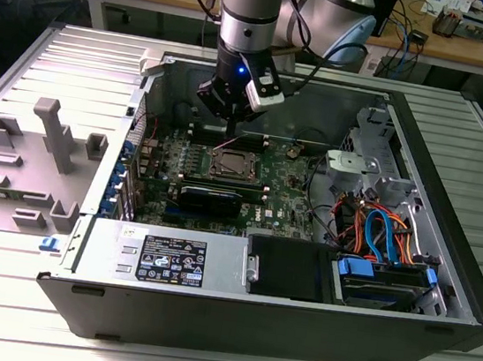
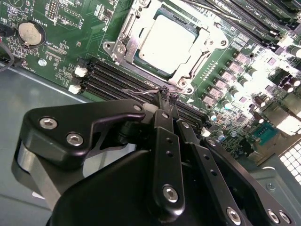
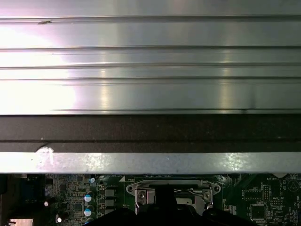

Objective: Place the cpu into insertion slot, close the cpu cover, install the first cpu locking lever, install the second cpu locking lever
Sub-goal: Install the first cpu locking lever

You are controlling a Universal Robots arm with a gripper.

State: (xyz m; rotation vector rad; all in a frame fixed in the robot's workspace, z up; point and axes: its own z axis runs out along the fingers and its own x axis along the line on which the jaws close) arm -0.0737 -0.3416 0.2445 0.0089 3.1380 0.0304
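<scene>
In the exterior view I see the gripper [image 1: 230, 131] low inside the open computer case [image 1: 275, 327], just beside the insertion slot [image 1: 232, 164] on the green motherboard [image 1: 280, 194]. In the second wrist view the cpu [image 2: 167, 42] lies flat in the slot with its silver top bright, and the cpu cover [image 2: 126, 37] is folded down around it. The claw is narrow: its two fingertips [image 2: 163, 104] stand together with almost no gap, over the black memory slots [image 2: 106, 77], near one corner of the socket. A thin wire lever [image 2: 136, 91] runs up to the tips; I cannot tell if they pinch it.
</scene>
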